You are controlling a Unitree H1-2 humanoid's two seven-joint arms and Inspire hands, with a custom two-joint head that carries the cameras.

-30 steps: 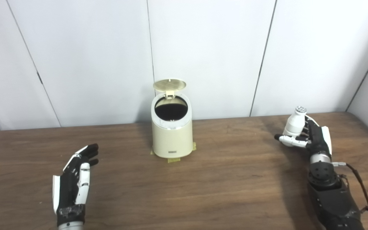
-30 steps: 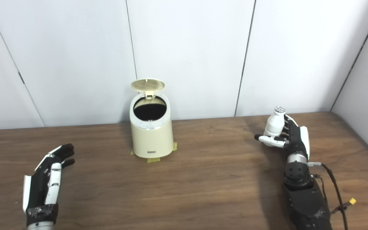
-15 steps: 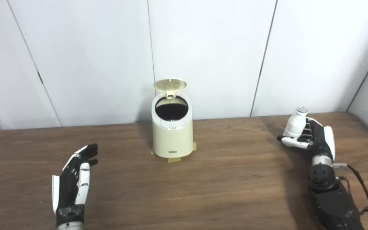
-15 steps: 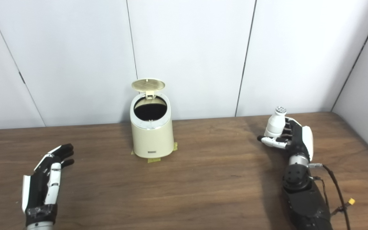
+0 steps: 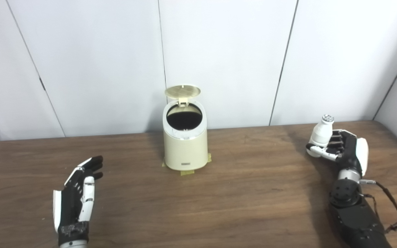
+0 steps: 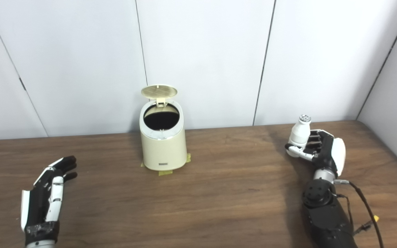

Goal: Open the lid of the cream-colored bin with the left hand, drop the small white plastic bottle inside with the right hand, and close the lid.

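The cream-colored bin [image 5: 185,148] stands at the back middle of the brown table, held down by yellow tape. Its round lid [image 5: 182,91] stands open and upright behind the dark opening. My right hand [image 5: 339,150] is at the right of the table, its fingers curled around the small white plastic bottle [image 5: 322,132], which stands upright with its cap on top. My left hand [image 5: 78,194] is open and empty, well above the table at the front left, well apart from the bin.
White wall panels stand right behind the table [image 5: 240,193]. The table's right edge runs close to my right arm. A thin cable [image 5: 389,199] hangs off my right forearm.
My right hand has moved a little to the right with the bottle and closed more around it. My left hand has stayed where it was. The bin has not moved.
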